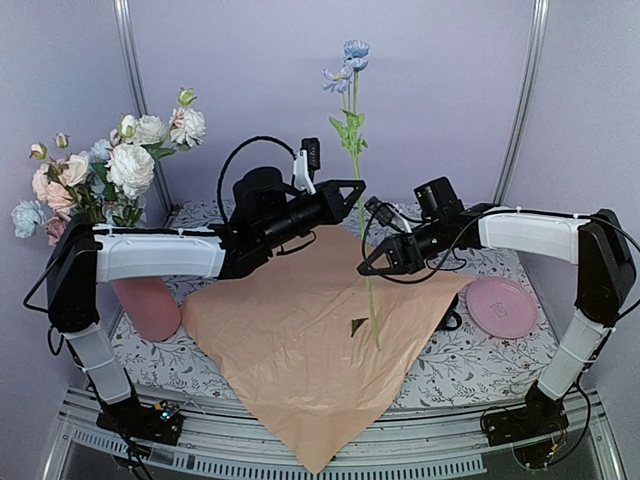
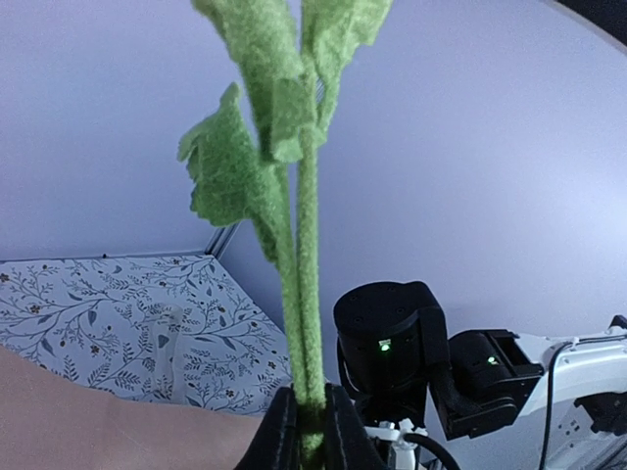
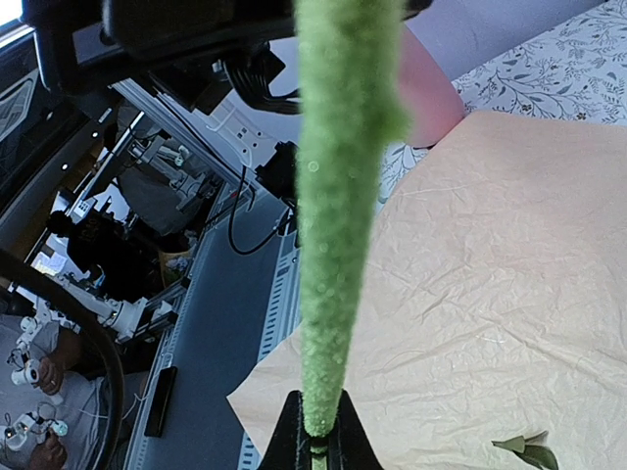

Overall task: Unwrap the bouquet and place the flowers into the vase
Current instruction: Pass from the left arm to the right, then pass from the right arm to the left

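One blue flower [image 1: 354, 52] stands upright above the table on a long green stem [image 1: 366, 240]. My left gripper [image 1: 355, 192] is shut on the stem just below its leaves [image 2: 235, 166]; the stem [image 2: 310, 323] rises from between the left gripper [image 2: 312, 431] jaws. My right gripper [image 1: 368, 268] is shut on the same stem lower down, and the stem [image 3: 338, 196] sits pinched in the right gripper [image 3: 318, 439]. The bouquet's paper [image 1: 310, 340] lies spread flat, peach side up. The pink vase [image 1: 148, 305] at the left holds several pink, cream and blue flowers [image 1: 110, 170].
A flat pink plate [image 1: 500, 306] lies at the right on the floral tablecloth [image 1: 450, 360]. A small loose leaf [image 1: 357, 325] rests on the paper near the stem's foot. The vase [image 3: 426, 88] shows behind the stem in the right wrist view.
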Controlling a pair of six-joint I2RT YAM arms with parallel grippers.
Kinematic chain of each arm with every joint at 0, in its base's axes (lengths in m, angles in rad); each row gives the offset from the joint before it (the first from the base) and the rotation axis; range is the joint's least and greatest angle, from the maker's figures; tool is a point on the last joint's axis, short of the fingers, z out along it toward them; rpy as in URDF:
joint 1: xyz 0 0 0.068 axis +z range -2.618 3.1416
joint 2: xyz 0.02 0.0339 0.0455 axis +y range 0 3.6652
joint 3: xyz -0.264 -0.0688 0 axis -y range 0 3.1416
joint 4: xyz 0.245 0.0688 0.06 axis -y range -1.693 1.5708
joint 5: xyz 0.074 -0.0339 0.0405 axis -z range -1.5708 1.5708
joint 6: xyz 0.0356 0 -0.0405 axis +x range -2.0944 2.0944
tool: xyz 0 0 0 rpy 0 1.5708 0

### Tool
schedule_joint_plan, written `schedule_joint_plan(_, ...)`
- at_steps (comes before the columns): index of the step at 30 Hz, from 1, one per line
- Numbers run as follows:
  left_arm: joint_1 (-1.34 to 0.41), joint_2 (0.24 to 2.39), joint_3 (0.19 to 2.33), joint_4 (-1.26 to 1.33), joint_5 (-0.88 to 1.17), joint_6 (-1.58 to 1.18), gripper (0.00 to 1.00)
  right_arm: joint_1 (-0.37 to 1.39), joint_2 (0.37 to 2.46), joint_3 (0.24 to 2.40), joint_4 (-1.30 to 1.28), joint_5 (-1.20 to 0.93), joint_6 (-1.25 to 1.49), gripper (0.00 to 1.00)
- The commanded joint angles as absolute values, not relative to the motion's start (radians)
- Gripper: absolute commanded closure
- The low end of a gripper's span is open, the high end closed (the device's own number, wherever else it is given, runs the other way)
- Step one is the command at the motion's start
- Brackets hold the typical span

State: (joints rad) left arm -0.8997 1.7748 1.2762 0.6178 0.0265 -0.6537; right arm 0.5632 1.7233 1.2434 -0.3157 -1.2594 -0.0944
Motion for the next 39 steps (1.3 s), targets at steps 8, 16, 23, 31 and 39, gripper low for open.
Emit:
schedule_joint_plan(8, -0.886, 1.711, 1.274, 0.644, -0.021, -0.564, 0.66, 0.63, 1.735, 1.241, -0.402, -1.205, -0.233, 1.0)
schedule_joint_plan(16, -0.856, 1.677, 1.278, 0.619, 0.012, -0.567, 0.87, 0.654, 1.739, 1.248, -0.425, -1.169, -0.264, 1.0)
schedule_joint_plan(23, -0.857, 1.634, 1.279, 0.58, 0.056, -0.55, 0.97, 0.65, 1.711, 1.268, -0.451, -1.106, -0.279, 0.64)
schedule_joint_plan(31, -0.858, 1.541, 1.326, 0.361, 0.075, -0.454, 1.0, 0.492, 1.601, 1.219, -0.453, -1.108, -0.354, 0.42)
schedule_joint_plan(39, -0.858, 1.472, 1.494, -0.154, 0.066, -0.201, 1.0, 0.321, 1.616, 1.111, -0.339, -1.095, -0.353, 0.42)
